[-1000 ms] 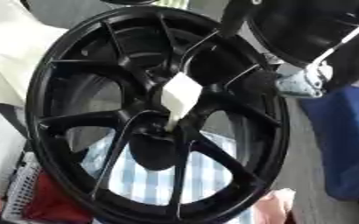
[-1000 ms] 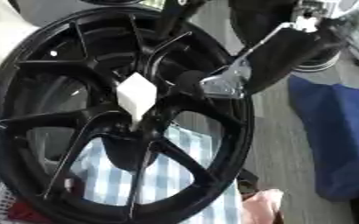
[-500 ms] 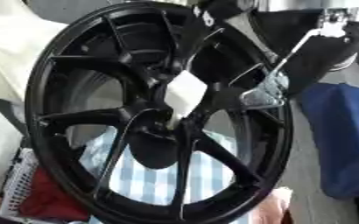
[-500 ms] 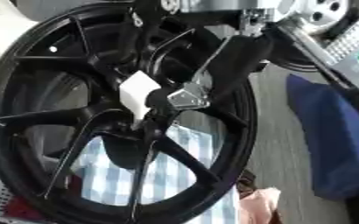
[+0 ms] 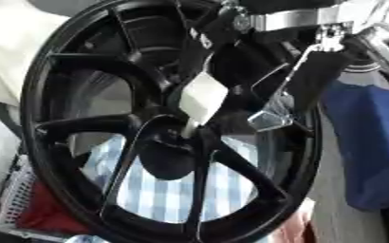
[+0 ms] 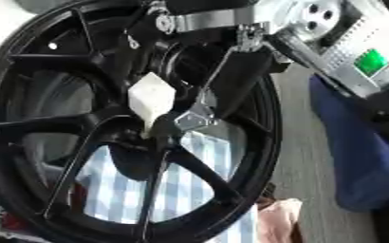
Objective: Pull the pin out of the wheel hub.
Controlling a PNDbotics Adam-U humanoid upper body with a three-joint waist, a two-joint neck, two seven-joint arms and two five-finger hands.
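Presently the black wheel hub lies flat and fills most of the frame, with the white blocky pin seated at its centre, slightly left of the middle of the picture. The right robot hand comes in from the upper right, its black fingers and a silver tip lying just beside the pin to its right; whether it touches or grips the pin cannot be told. Blue-and-white checked cloth shows through the lower spokes, and a dark blue cloth lies at the right edge.
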